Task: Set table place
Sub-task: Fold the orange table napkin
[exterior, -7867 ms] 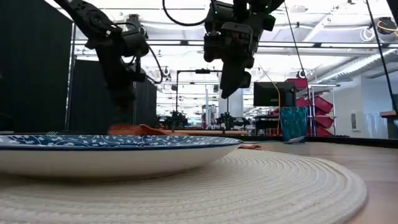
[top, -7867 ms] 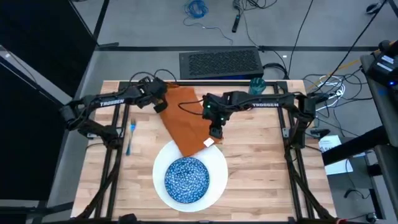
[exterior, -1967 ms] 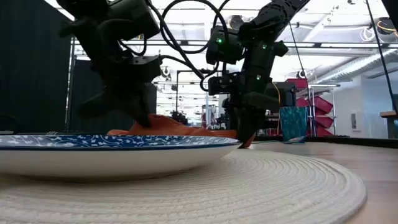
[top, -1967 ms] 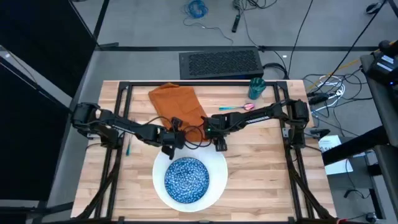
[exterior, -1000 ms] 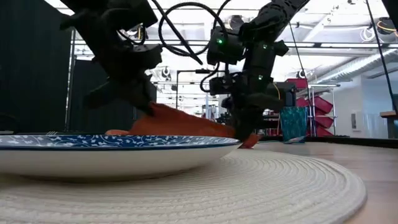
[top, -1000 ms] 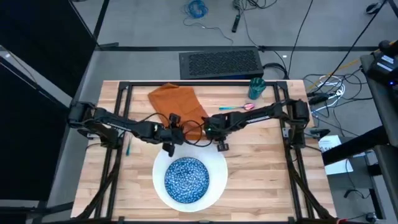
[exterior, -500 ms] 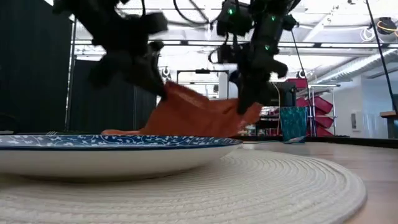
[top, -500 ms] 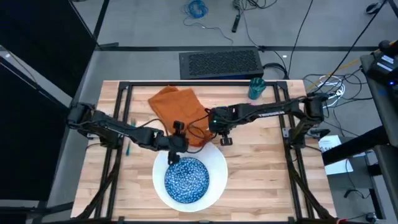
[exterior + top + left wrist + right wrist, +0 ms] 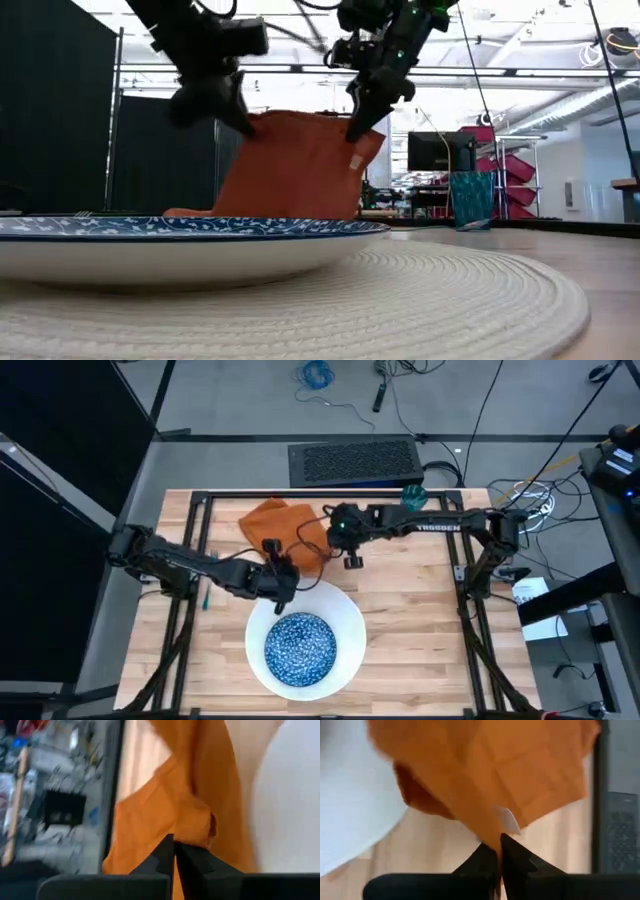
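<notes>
Plate: the blue speckled plate (image 9: 345,622) sat at the near middle of the surface (image 9: 420,640), on a woven mat (image 9: 450,300) seen in the low view.

Left gripper: the left gripper (image 9: 279,584) hung just beyond the plate's far rim, clenched on one corner of the napkin (image 9: 285,525).

Right gripper: the right gripper (image 9: 350,555) was a little farther back and to the right, pinching another corner, beside the small white tag (image 9: 507,820).

Change: some seconds earlier the cloth lay low behind the plate; now both arms had raised it, so it hung as a spread sheet with its far part trailing on the surface.

Meaning: the napkin seemed mid-carry or mid-fold, with its placing beside the plate not yet done.

Cutlery: a light-blue piece (image 9: 205,598) lay at the left, under the left arm.

Cup: the teal cup (image 9: 413,497) stood at the far edge, right of centre.

Writing: "TROSSEN" showed in white on the right arm (image 9: 440,527).
</notes>
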### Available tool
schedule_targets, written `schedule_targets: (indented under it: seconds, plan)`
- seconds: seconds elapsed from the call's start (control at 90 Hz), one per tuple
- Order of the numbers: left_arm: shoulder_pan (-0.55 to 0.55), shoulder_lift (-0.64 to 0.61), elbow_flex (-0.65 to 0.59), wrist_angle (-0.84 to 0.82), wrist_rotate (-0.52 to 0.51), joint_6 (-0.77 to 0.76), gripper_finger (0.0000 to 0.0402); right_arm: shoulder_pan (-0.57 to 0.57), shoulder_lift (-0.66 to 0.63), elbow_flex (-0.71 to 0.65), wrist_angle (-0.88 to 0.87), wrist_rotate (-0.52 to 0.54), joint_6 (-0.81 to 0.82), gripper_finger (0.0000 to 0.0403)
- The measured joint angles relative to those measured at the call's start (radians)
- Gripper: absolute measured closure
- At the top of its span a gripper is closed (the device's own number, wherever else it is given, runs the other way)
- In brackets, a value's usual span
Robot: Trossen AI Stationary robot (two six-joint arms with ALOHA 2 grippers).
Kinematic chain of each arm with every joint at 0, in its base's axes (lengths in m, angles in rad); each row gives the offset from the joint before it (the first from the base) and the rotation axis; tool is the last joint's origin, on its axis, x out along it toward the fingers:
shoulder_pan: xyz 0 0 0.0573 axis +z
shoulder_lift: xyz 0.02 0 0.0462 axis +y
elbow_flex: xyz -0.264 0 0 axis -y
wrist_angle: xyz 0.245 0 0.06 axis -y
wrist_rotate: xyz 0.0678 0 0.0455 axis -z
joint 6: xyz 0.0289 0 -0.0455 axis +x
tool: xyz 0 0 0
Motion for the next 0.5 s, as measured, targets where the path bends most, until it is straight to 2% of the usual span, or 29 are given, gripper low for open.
schedule_targets:
  seconds: [0.3, 0.5]
  plan:
    - [0.067, -0.092, 0.0, -0.065, -0.081, -0.091, 0.0402, -0.079, 0.026, 0.004, 0.165, -0.009, -0.098, 0.0403]
    - [0.133, -0.119, -0.052, -0.085, -0.086, -0.157, 0.0402, -0.117, 0.153, 0.136, 0.156, -0.065, -0.14, 0.0403]
